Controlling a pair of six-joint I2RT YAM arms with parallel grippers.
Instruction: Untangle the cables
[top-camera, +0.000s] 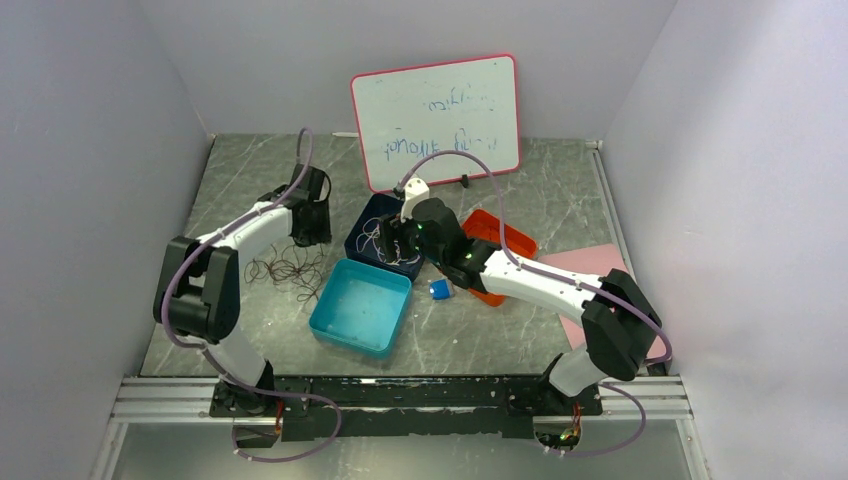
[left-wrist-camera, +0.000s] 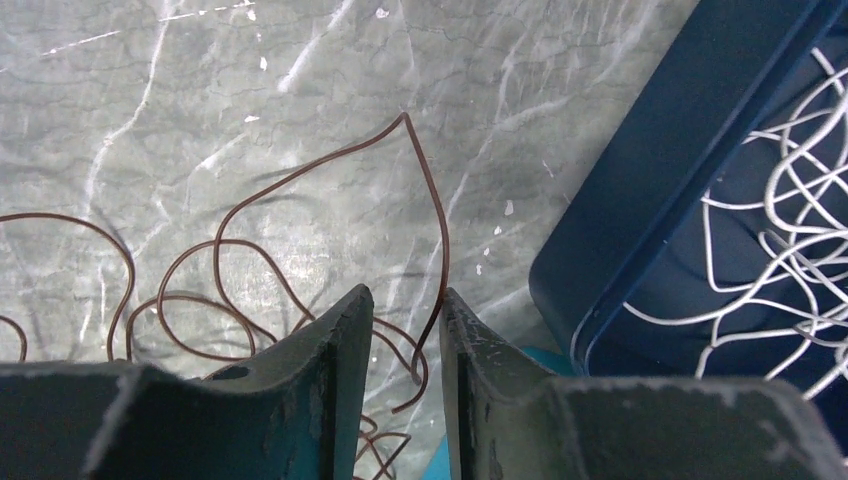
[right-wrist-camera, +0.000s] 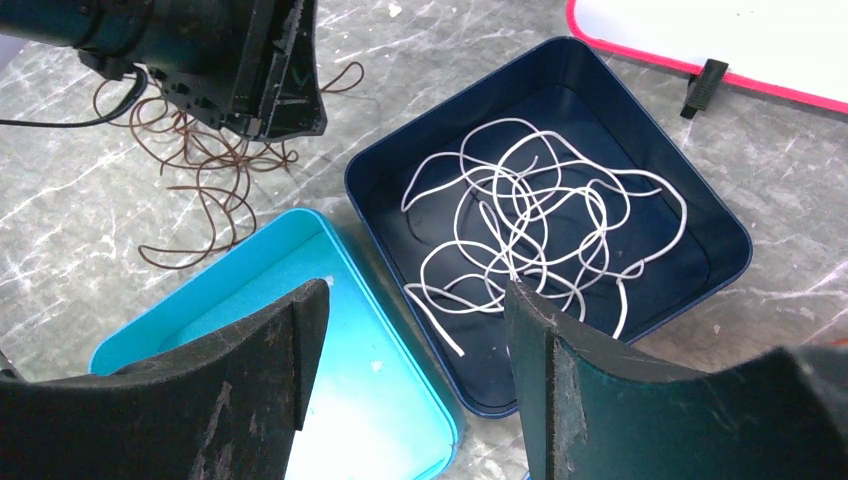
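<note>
cables in two lots, and from my near edge outward it goes like this: closest to my bases sits the teal tray (top-camera: 360, 305), with a small blue object (top-camera: 439, 289) just to its right on the grey marbled table (top-camera: 480, 330). left of the teal tray the brown cables (top-camera: 285, 268) lie loose on the table in a heap of small loops, and my left gripper (left-wrist-camera: 405, 295) hangs right over their far edge. jaws there stand only a narrow gap apart, and one brown strand comes down from its peak along the inner edge of the right-hand finger and curls on below the gap. it looks loose, not pinched, so nothing is held. my right gripper (right-wrist-camera: 415, 290) is spread wide with nothing between the fingers, hovering above the spot where the teal tray and the dark blue tray (right-wrist-camera: 735, 250) sit side by side. a little farther out, the white cables (right-wrist-camera: 530, 215) lie inside the dark blue tray in one overlapping knot of loops, all within its walls and apart from the brown lot. to the right of that tray an orange tray (top-camera: 500, 235) shows partly behind my right arm, and a pink sheet (top-camera: 595, 265) lies beyond it near the table's right side. at the very back a red-framed whiteboard (top-camera: 435, 120) leans on the wall, its writing too faint to read.
</note>
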